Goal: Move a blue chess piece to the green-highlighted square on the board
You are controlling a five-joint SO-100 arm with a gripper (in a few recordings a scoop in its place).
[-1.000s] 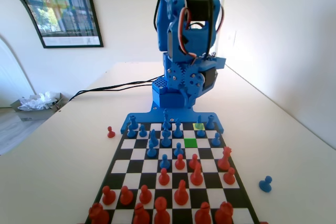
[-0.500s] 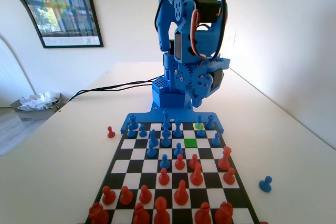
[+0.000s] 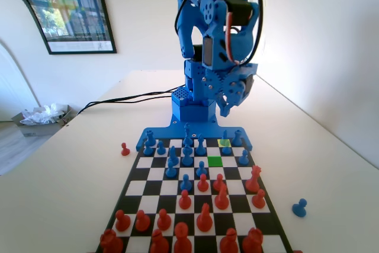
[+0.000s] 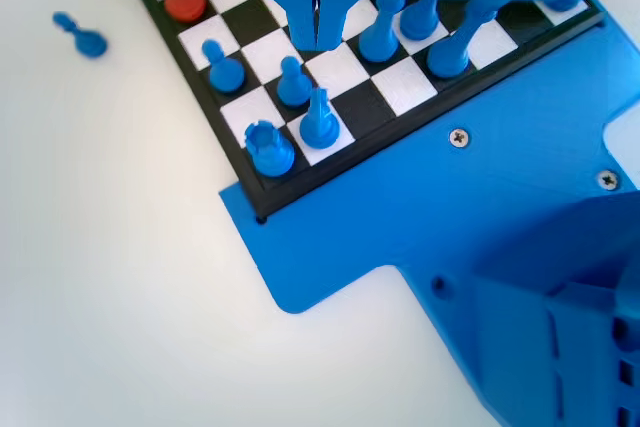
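The gripper (image 4: 318, 32) is being held low above the blue end of the board (image 3: 269, 220), and in the wrist view its two jaws are being pressed together into one narrow point hanging from twelve o'clock, with nothing between them. In the fixed view the gripper (image 3: 228, 108) is being carried low, near the height of the pieces, at about twelve o'clock from the green-highlighted square (image 3: 215, 161).

That square is being left empty, two rows in from the back rank. A paler yellow-green cell (image 3: 224, 143) is lying just beyond it, at roughly one o'clock, and a blue chess piece (image 3: 225, 148) is standing on that cell (most likely the one meant to be moved, though this is only being judged from the colouring). In the wrist view the corner rook (image 4: 269, 147) is being seen at about seven o'clock from the jaw tips, with a slim pointed piece (image 4: 319, 119) just beside it, and two pawns at about twelve o'clock from the rook. Which of these is the highlighted one cannot be told from that view.

The piece is being judged light, rigid and glossy, so it is likely to be slippery and easily tipped. A hold is best being taken low on the slim body, just above the round base, with the jaws opened first. Neighbouring pieces are standing close, so a straight descent is being called for.
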